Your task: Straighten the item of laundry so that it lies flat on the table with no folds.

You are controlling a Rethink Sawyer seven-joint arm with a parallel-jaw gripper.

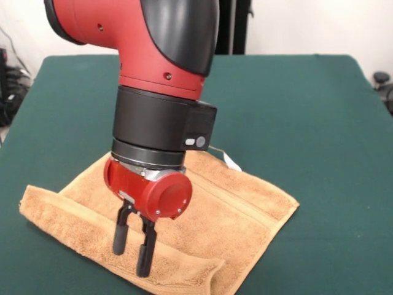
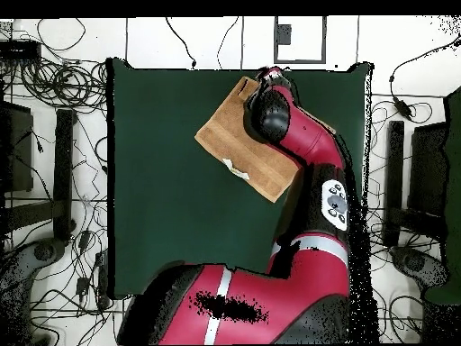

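Observation:
The item of laundry (image 1: 233,203), an orange-tan terry towel, lies on the dark green table (image 1: 307,110) near its front edge. Its near edge is rolled over into a thick fold (image 1: 184,273), and its left edge beyond the fold lies flat. A small white tag (image 1: 230,161) sticks out from the far edge. My gripper (image 1: 131,262) points down over the towel's near-left part, open, with nothing between the black fingers (image 1: 120,236). In the overhead view the towel (image 2: 232,133) lies at the table's (image 2: 162,180) upper middle. The arm's wrist (image 2: 270,110) covers its right part and hides the gripper.
Bare green cloth spreads widely around the towel on the other sides. Cables (image 2: 54,86) and dark equipment (image 2: 18,149) lie on the floor beside the table. A black stand (image 1: 236,27) rises behind the table's far edge.

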